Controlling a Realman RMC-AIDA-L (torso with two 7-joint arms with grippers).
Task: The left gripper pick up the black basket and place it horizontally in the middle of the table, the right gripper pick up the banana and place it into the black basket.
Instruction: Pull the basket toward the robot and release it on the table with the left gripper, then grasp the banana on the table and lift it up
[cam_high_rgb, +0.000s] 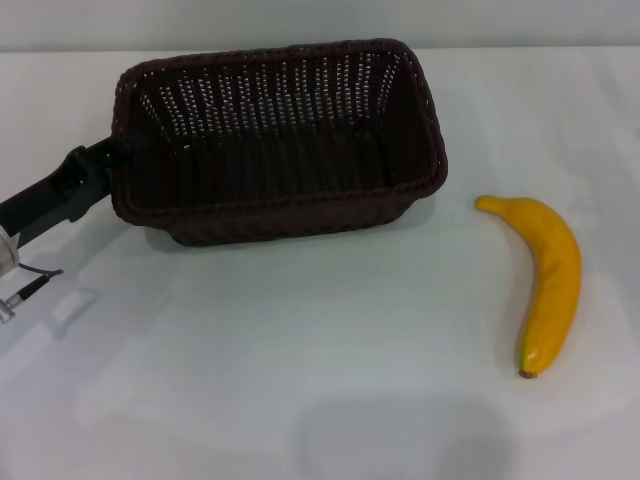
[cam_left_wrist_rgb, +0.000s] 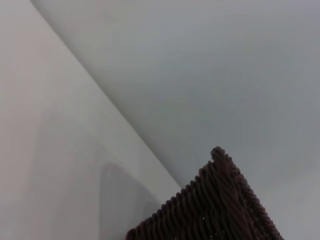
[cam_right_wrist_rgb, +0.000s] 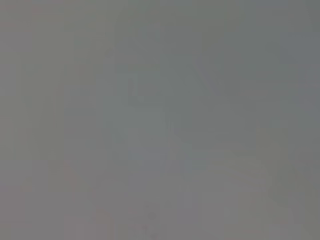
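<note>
The black basket (cam_high_rgb: 275, 140) sits at the back middle of the white table (cam_high_rgb: 300, 350), long side across the head view, opening up and empty. My left gripper (cam_high_rgb: 112, 165) comes in from the left and is opening at the rim of the basket's left short wall. A corner of the braided rim shows in the left wrist view (cam_left_wrist_rgb: 215, 200). The banana (cam_high_rgb: 550, 280) lies flat on the table to the right of the basket, apart from it, dark tip toward the front. My right gripper is out of view; the right wrist view shows only plain grey.
The left arm's dark body and grey sleeve (cam_high_rgb: 30, 215) with a thin cable (cam_high_rgb: 30, 285) reach in along the table's left edge. Bare tabletop lies in front of the basket and between the basket and the banana.
</note>
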